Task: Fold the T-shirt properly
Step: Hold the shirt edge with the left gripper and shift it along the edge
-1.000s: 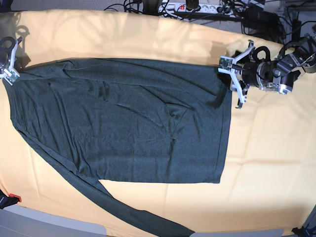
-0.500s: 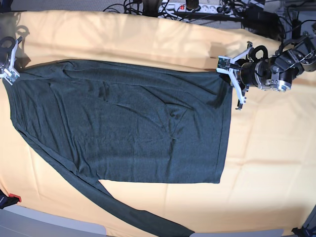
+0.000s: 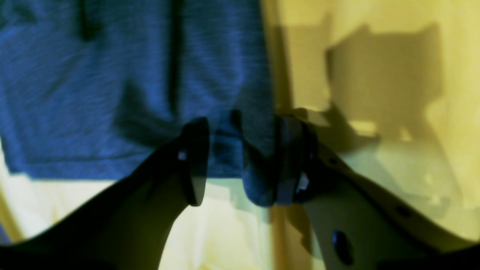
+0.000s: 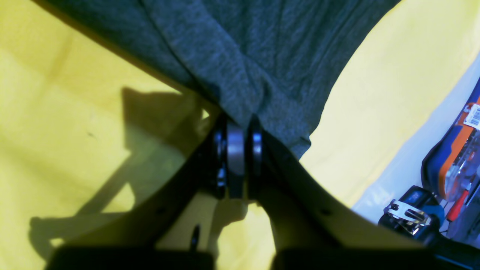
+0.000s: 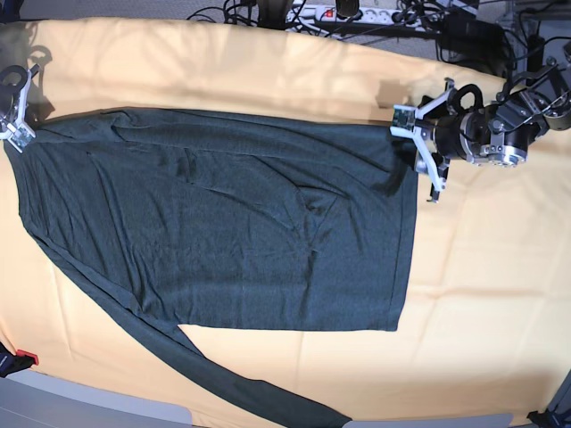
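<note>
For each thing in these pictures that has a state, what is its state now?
Dark charcoal-green long-sleeved T-shirt: rumpled, its far edge raised off the table, one sleeve trailing toward the front edge.
Pale yellow-orange cloth: lying spread under the shirt.
Left gripper: open, its jaws astride the shirt's hem corner.
Right gripper: shut on the shirt's edge.

The T-shirt [image 5: 223, 223] covers most of the left and middle of the desk [image 5: 500, 294]; its long sleeve trails to the near edge. Bare cloth lies open to the right of its hem and along the far side. Cables and a power strip [image 5: 348, 12] crowd the far edge.
</note>
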Robot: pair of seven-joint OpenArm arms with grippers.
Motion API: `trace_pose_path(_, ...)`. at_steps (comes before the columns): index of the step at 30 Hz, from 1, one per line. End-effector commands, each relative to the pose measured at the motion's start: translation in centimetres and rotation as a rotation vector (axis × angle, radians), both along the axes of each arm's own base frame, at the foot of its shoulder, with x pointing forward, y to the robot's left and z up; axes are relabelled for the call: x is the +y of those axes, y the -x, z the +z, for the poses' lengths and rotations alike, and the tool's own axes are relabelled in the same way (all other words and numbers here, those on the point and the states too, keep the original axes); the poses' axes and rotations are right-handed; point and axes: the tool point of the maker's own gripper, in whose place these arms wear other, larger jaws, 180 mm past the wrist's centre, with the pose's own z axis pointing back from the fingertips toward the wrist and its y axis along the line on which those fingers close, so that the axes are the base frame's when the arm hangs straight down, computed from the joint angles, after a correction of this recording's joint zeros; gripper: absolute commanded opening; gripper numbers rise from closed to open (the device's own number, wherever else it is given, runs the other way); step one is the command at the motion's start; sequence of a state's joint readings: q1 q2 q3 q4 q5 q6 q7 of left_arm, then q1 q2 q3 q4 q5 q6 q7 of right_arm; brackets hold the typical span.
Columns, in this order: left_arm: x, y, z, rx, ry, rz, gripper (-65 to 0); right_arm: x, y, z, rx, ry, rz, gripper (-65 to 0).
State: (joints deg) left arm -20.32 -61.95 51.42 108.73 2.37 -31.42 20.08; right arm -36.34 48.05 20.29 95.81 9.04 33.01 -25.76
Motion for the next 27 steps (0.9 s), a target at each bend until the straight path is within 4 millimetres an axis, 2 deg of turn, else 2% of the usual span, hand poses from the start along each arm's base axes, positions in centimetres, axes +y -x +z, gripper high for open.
trace_pose_path(1, 0.5, -1.6, 1.3, -0.067, 0.003, 0.025, -38.6, -0.6, -0.8, 1.0, -0.024, 0.024, 0.005, -65.0)
trace_pose_path(17, 0.3, -2.3, 1.7, -0.089, 0.028, 0.052, -37.9, -0.6, -0.8, 1.0, -0.024, 0.024, 0.005, -65.0)
trace_pose_path(21, -0.1, -2.8, 2.4, -0.084, 0.056, 0.066, -37.9, -0.6, -0.8, 1.0, -0.024, 0.024, 0.005, -65.0)
trace_pose_path(27, -0.4, -1.3, 2.3, 0.019, 0.056, 0.014, -38.0, -0.6, -0.8, 1.0, -0.024, 0.024, 0.005, -65.0)
